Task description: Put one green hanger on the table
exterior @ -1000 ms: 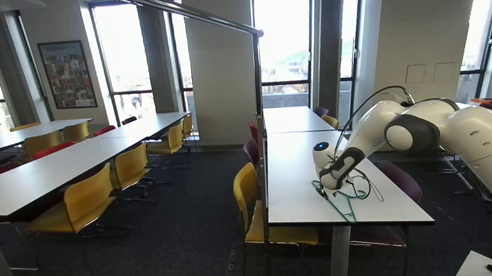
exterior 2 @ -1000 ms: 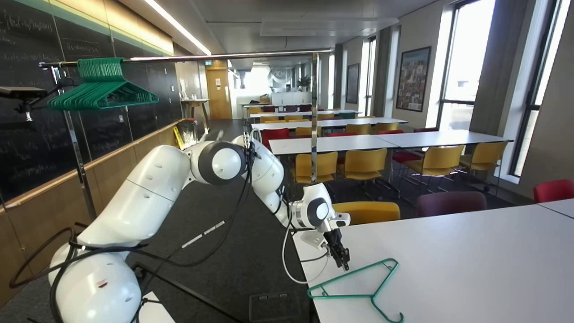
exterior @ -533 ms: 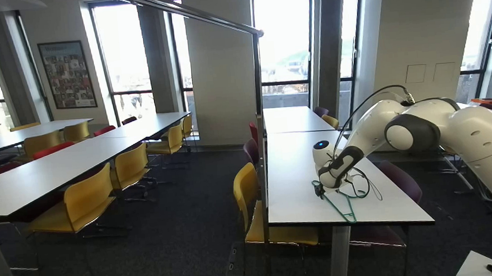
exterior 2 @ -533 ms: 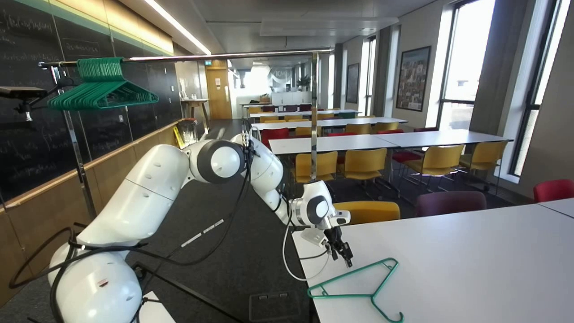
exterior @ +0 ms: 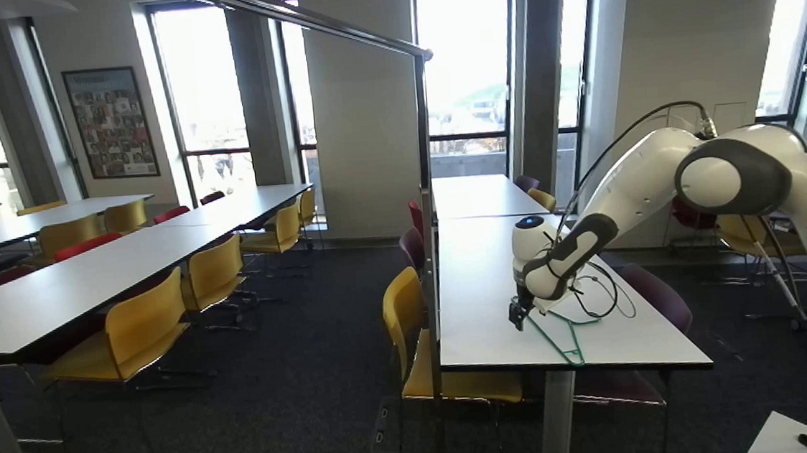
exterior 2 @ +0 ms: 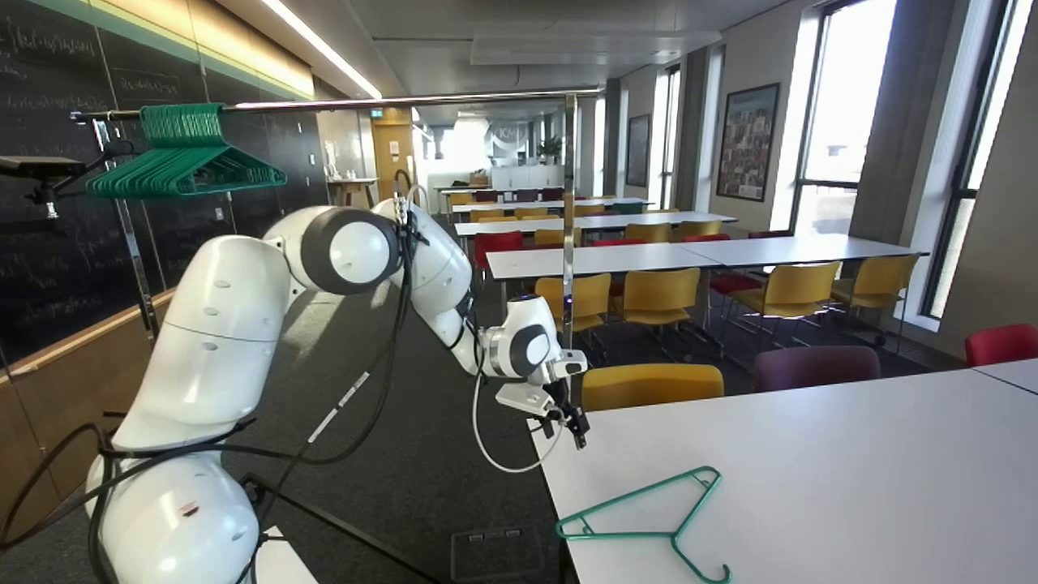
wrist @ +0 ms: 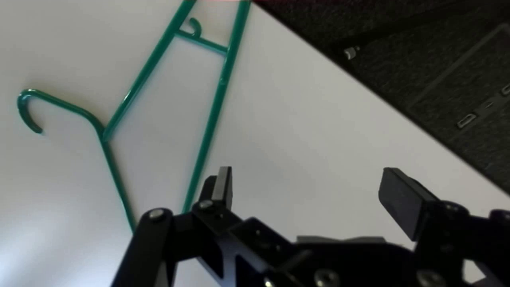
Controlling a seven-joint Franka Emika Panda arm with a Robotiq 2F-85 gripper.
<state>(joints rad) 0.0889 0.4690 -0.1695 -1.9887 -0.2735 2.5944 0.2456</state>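
Note:
A thin green hanger (exterior 2: 624, 535) lies flat near the edge of the white table (exterior 2: 851, 487). In the wrist view its hook points left and its long bar (wrist: 216, 107) runs down behind my left finger. My gripper (wrist: 306, 175) stands open, only tabletop showing between its black pads. From an exterior view, the gripper (exterior 2: 572, 434) hangs above the table, up and to the left of the hanger and clear of it. Another exterior view has the gripper (exterior: 518, 314) in front of the hanger's far corner, which it partly hides.
More green hangers (exterior 2: 186, 170) hang from a metal rail (exterior 2: 422, 103). The rail's upright post (exterior: 433, 267) stands close beside the table. A yellow chair (exterior 2: 653, 385) and a purple chair (exterior 2: 815, 369) are tucked along the table's side. A black cable loops below the wrist.
My gripper's jaws have spread wide. The arm has lifted and drawn back, away from the hanger. The hanger has stayed in its place on the table.

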